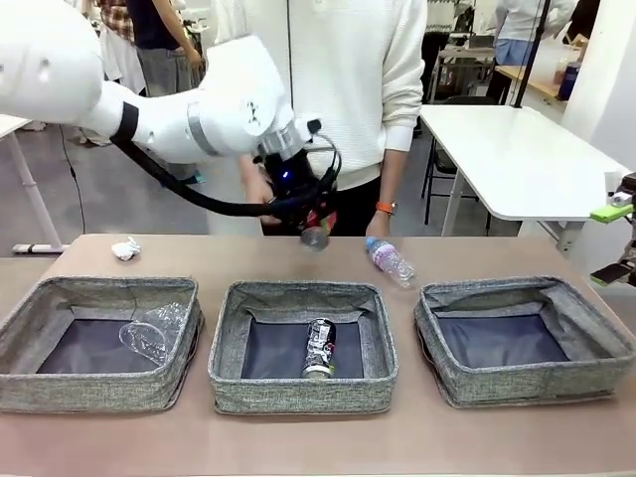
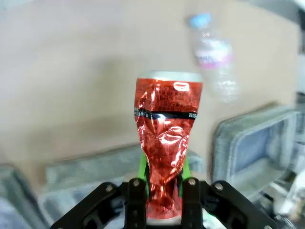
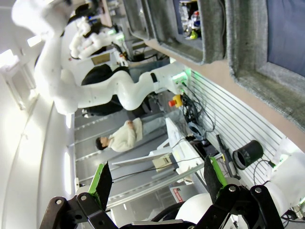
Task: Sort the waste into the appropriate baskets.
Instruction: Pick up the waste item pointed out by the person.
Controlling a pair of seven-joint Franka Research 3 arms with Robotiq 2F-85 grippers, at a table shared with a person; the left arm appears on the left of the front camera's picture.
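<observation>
My left gripper [image 1: 314, 221] hangs above the table behind the middle basket [image 1: 298, 391], shut on a crushed red drink can [image 1: 317, 231]. In the left wrist view the red can [image 2: 164, 157] stands pinched between the green pads of the left gripper [image 2: 162, 191]. A black-and-silver can [image 1: 320, 348] lies in the middle basket. A clear plastic container [image 1: 154, 333] lies in the left basket [image 1: 89, 390]. The right basket [image 1: 527, 383] holds nothing. A clear blue-capped bottle [image 1: 391, 260] lies on the table behind it, and also appears as the bottle [image 2: 214, 62]. A white paper ball [image 1: 125, 248] sits at the far left. My right gripper [image 1: 616, 243] waits open at the right edge.
A person in a white sweater stands at the far side, with their hands [image 1: 378, 224] near the table edge just behind the held can. A white table [image 1: 517, 159] stands behind to the right. The right wrist view has the open right gripper [image 3: 157, 179] and a basket wall [image 3: 214, 28].
</observation>
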